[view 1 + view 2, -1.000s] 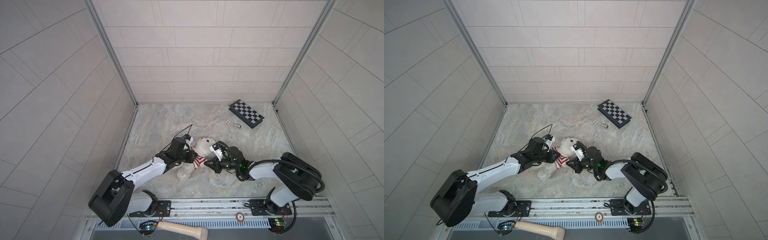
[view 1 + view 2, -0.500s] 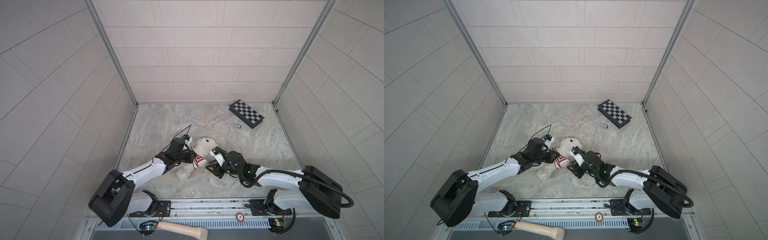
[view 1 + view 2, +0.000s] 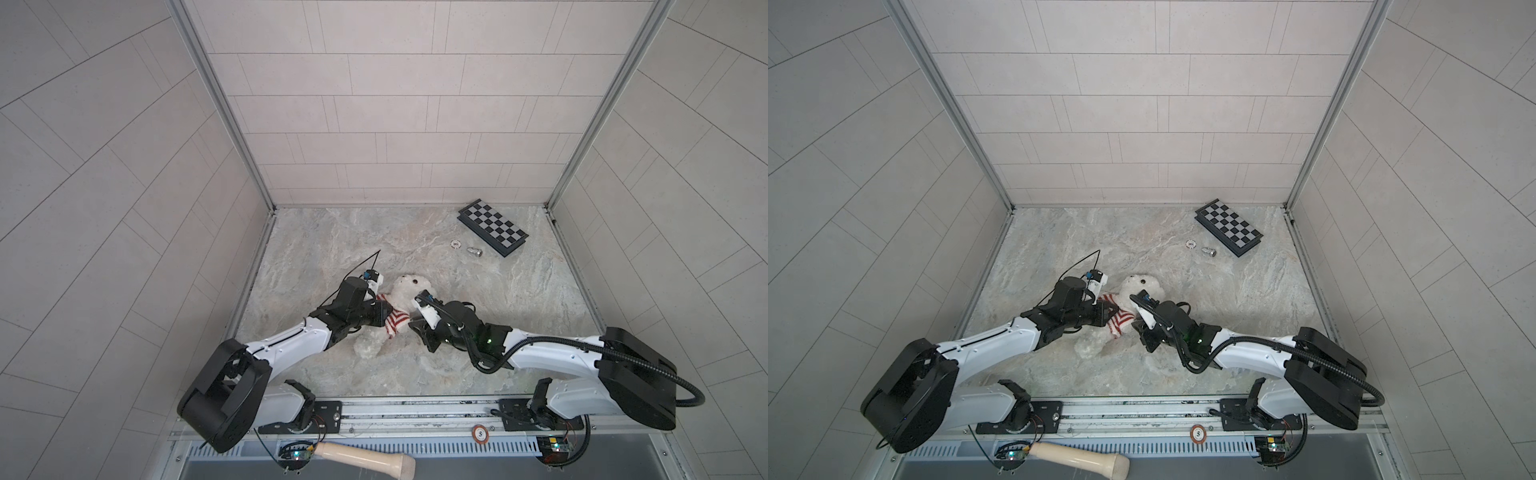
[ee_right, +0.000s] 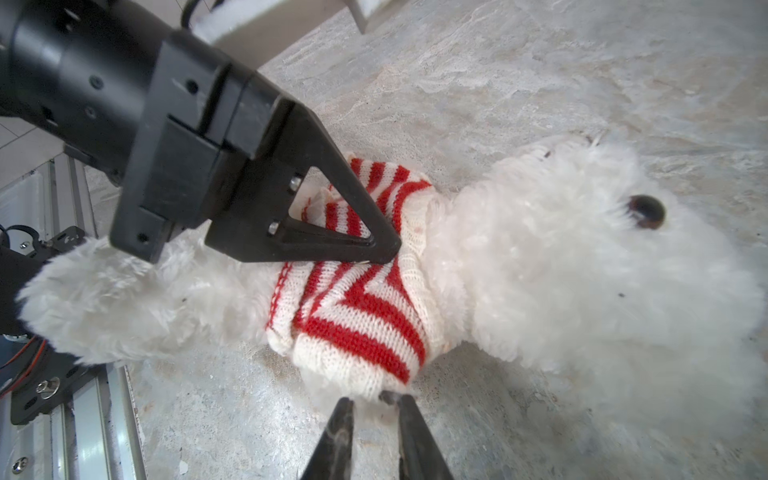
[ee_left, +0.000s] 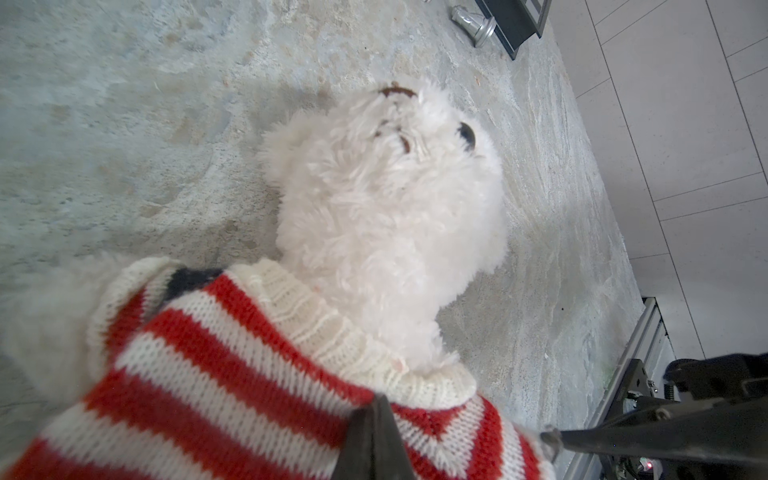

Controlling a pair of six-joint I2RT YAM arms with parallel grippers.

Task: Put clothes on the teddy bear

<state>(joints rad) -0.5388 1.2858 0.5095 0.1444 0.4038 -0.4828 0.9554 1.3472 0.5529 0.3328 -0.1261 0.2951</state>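
Starting at the left, the left gripper (image 4: 384, 253) is seen clamped shut on the sweater (image 4: 365, 320), at the shoulder just beside the collar. The teddy bear (image 3: 409, 291) is laid between the two arms on the stone-patterned table (image 3: 478, 299), its long axis slanted: head toward the back wall (image 3: 395, 104), legs toward the left arm's base. The ribbed red-and-white knit is bunched high on the chest, and the fluffy belly and legs are left bare. At the right, the right gripper (image 4: 376, 409) is held with jaws slightly apart, tips just at the sleeve cuff; nothing is clearly pinched. That cuff is judged nearest this arm, so the coming pull is best taken there.
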